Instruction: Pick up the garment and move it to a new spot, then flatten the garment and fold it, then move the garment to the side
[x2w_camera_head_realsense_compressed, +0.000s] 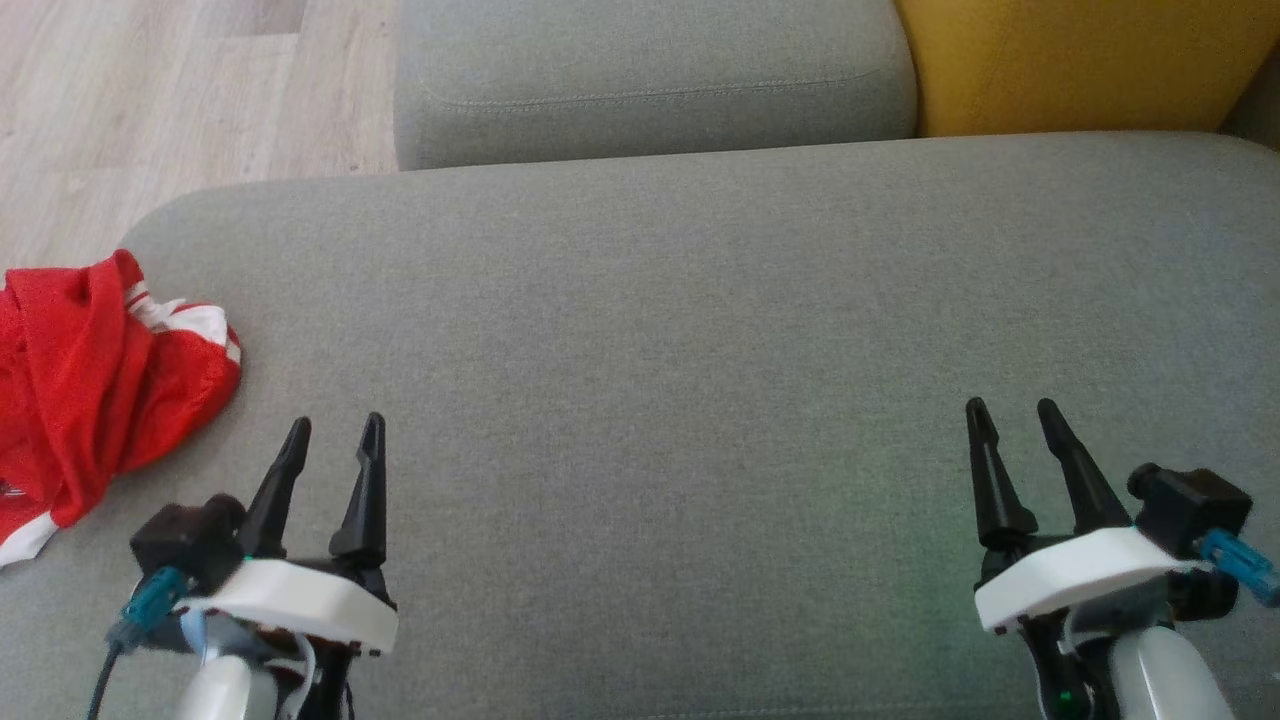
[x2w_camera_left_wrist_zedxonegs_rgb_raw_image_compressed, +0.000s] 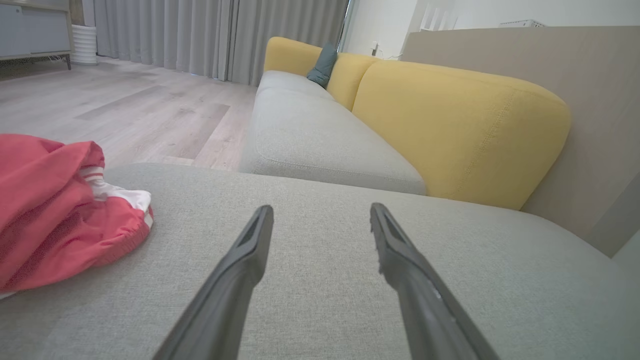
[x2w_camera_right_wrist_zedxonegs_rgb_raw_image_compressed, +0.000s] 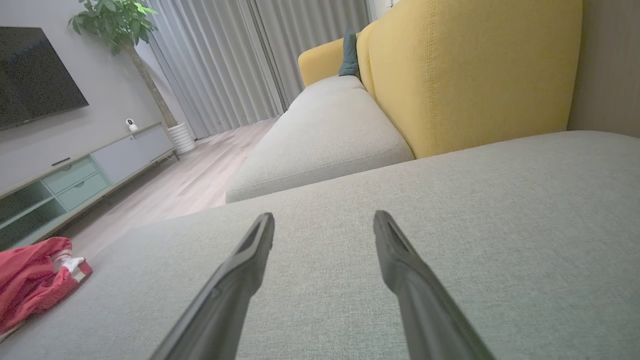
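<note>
The garment (x2w_camera_head_realsense_compressed: 95, 385) – red, with white striped trim – is seen crumpled at the left edge of the head view, in the lower half of the frame. It lies on the grey seat (x2w_camera_head_realsense_compressed: 700, 330), close to the seat's rounded left corner. Part of it is cut off by the frame, so it cannot be told whether it hangs over the seat's side.

The left gripper (x2w_camera_head_realsense_compressed: 337, 423) is found at the lower left, just beside the garment and not touching it. Its fingers are parted by a moderate gap and nothing is held between them. The right gripper (x2w_camera_head_realsense_compressed: 1011, 405) is found at the lower right, well apart from the garment, parted by a like gap and likewise empty.

A wide stretch of bare fabric is left between the two grippers and above them, up to the seat's far edge, which is drawn across the upper third of the frame. Beyond that edge a second cushion (x2w_camera_head_realsense_compressed: 650, 80) is seen at top centre, a yellow backrest (x2w_camera_head_realsense_compressed: 1080, 60) at the upper right, and wooden floor (x2w_camera_head_realsense_compressed: 150, 90) at the upper left.

In the left wrist view the garment is set at the left of the frame – its white hem is the part nearest the fingers.
</note>
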